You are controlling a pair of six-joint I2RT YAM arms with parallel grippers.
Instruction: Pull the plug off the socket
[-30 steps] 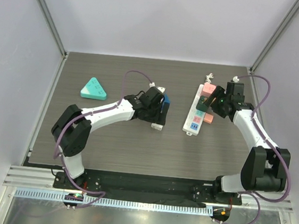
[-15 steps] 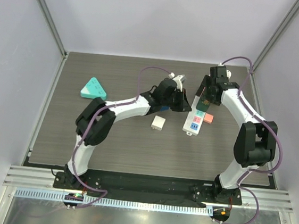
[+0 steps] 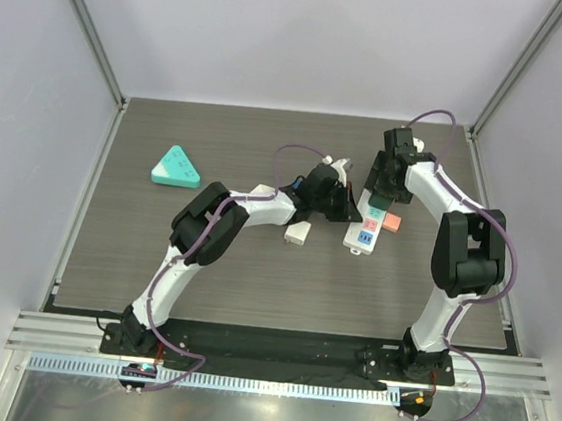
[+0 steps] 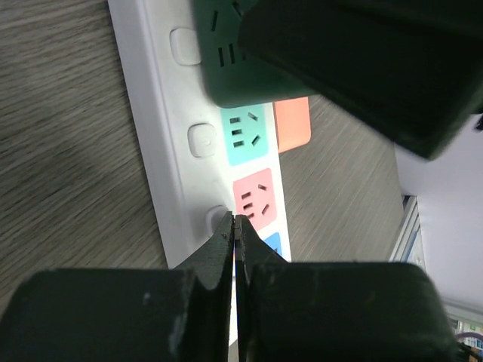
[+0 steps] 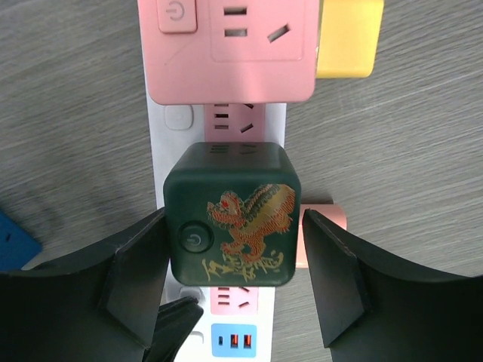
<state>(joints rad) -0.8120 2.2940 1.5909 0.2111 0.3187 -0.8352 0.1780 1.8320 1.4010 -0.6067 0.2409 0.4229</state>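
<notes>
A dark green cube plug (image 5: pixel 230 215) with a gold dragon print sits plugged into the white power strip (image 5: pixel 161 136) (image 3: pixel 362 233). My right gripper (image 5: pixel 234 283) (image 3: pixel 383 187) hangs over it, open, one finger on each side. The left finger (image 5: pixel 139 264) is close against the cube, and the right finger (image 5: pixel 336 271) stands a little apart. My left gripper (image 4: pixel 235 222) (image 3: pixel 346 209) is shut on nothing, its tip against the strip's white edge beside a round button, just below the green plug (image 4: pixel 226 75).
A pink cube adapter (image 5: pixel 226 49) with a yellow part (image 5: pixel 347 38) sits in the strip's far end. A salmon block (image 3: pixel 392 223) lies against the strip's right side. A white cube (image 3: pixel 297 233) and a teal triangle (image 3: pixel 176 167) lie to the left.
My left arm left the white cube on the table, swung right to the strip and its gripper shut. My right gripper moved in over the green plug.
</notes>
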